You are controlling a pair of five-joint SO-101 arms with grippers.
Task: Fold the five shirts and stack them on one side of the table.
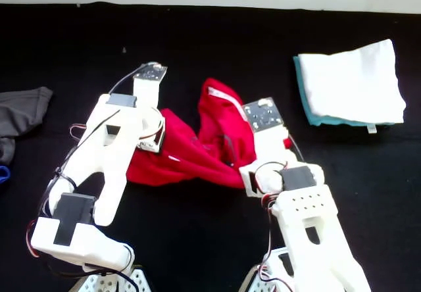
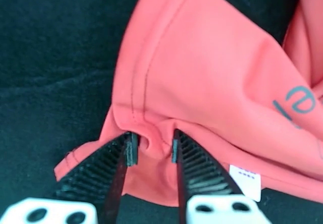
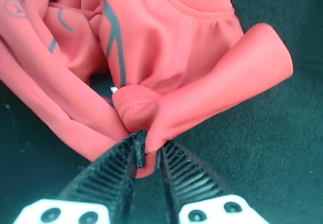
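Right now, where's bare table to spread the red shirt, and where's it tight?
Free: the far strip of table between the grey shirt and the folded stack, beyond the red shirt; also the near-right corner, on the arms' side of the stack. Crowded: the centre, where the left gripper and right gripper are both on the red shirt.

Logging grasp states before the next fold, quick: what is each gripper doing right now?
Left gripper: part open, pinching a hemmed edge of the red shirt.
Right gripper: closed, pinching a bunched fold of the same red shirt.
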